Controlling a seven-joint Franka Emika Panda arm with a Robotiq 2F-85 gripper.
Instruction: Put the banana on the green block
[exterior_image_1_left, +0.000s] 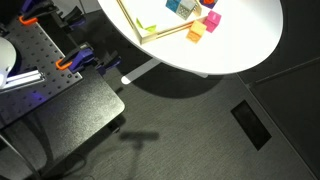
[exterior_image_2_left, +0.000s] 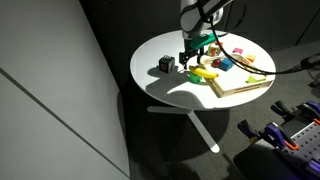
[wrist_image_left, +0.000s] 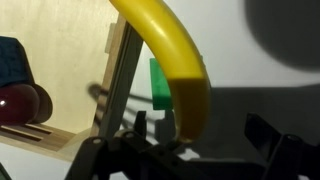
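In the wrist view the banana (wrist_image_left: 170, 50) is a curved yellow toy lying on a green block, its lower tip between my fingers. The green block (wrist_image_left: 158, 82) shows from under it on its left side. My gripper (wrist_image_left: 200, 128) is open, with fingers wide apart either side of the banana's tip; I cannot tell if the left finger touches it. In an exterior view the gripper (exterior_image_2_left: 190, 52) hangs low over the round table (exterior_image_2_left: 160, 88), with the banana (exterior_image_2_left: 204, 73) just in front of it. The green block is clear there.
A wooden frame (wrist_image_left: 112, 75) lies left of the banana, with a dark blue block (wrist_image_left: 12, 60) and a dark red piece (wrist_image_left: 20, 100) beyond it. A black cube (exterior_image_2_left: 166, 66) sits on the table. Yellow and pink blocks (exterior_image_1_left: 196, 32) lie by the wooden frame (exterior_image_1_left: 135, 20).
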